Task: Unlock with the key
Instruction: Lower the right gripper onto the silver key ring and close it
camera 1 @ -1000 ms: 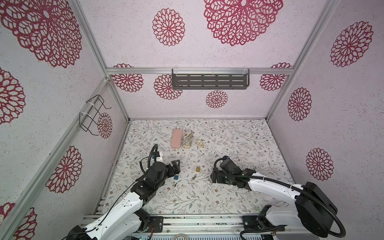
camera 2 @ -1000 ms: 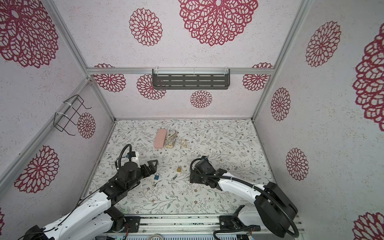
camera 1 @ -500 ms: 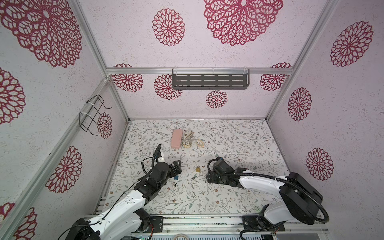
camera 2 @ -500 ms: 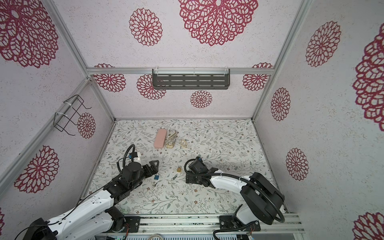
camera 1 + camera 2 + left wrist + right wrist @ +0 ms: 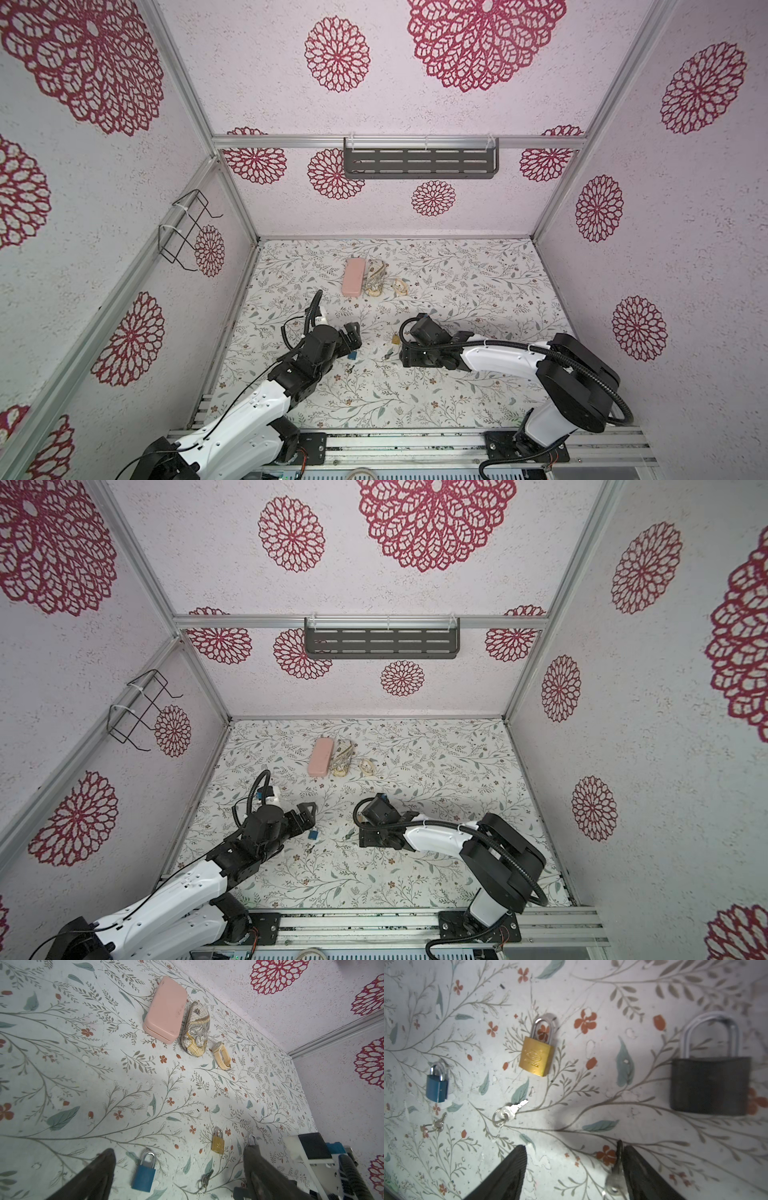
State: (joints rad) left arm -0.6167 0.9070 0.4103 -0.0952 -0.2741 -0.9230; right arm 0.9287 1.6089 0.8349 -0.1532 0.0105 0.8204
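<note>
Three padlocks lie flat on the floral counter (image 5: 591, 991): a blue padlock (image 5: 437, 1084), a brass padlock (image 5: 536, 1057) and a dark padlock (image 5: 709, 1084). The brass body bears an embossed emblem with a line of lettering under it, too small to read. No writing on the other two can be made out.

The right wrist view shows the right end effector (image 5: 574, 1149) with its jaws apart. The key (image 5: 614, 1178) rests against the inner face of one finger (image 5: 643, 1172), and the opposite finger is clear of it. A ringed key (image 5: 508, 1113) lies just beside the brass padlock, and a smaller ringed key (image 5: 433, 1126) lies near the blue one.

The left wrist view shows the left end effector (image 5: 179, 1149) spread wide and holding nothing, with the blue padlock seen in the gap between its fingers. It also shows what the right wrist view does not: a pink case (image 5: 165, 1009), a map-printed case (image 5: 196, 1030) and a cream watch (image 5: 222, 1055). Of the dark padlock it shows only the shackle.

In both top views the right arm hides the dark padlock and the key.
</note>
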